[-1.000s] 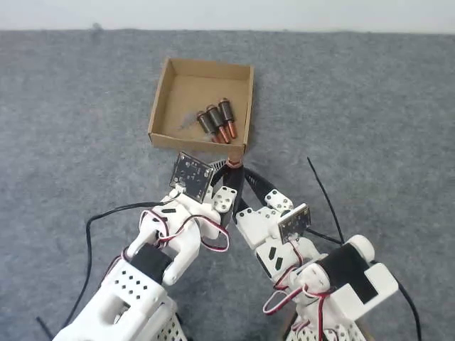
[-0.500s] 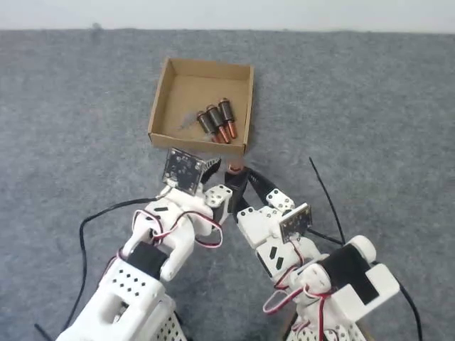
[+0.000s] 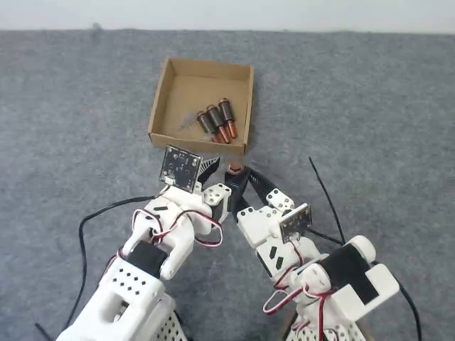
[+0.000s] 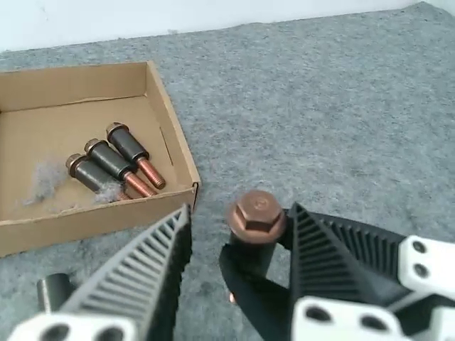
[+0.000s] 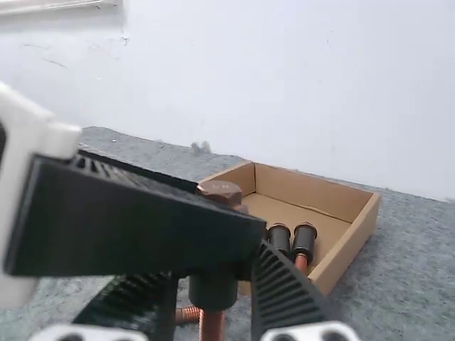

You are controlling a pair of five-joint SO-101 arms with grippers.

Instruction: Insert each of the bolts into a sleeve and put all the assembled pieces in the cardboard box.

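Right gripper (image 3: 237,179) clamps the sleeved bolt (image 4: 256,213) upright, head up, near the cardboard box (image 3: 162,99), probably for dropping in. Left gripper (image 3: 212,176) hangs half open and empty beside it, so insertion looks finished.

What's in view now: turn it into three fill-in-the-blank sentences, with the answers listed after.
1. The cardboard box holds ___ assembled pieces.
2. The right gripper is shut on a bolt held with its head pointing ___.
3. The left gripper, beside that bolt, is ___.
Missing words: three; up; open.
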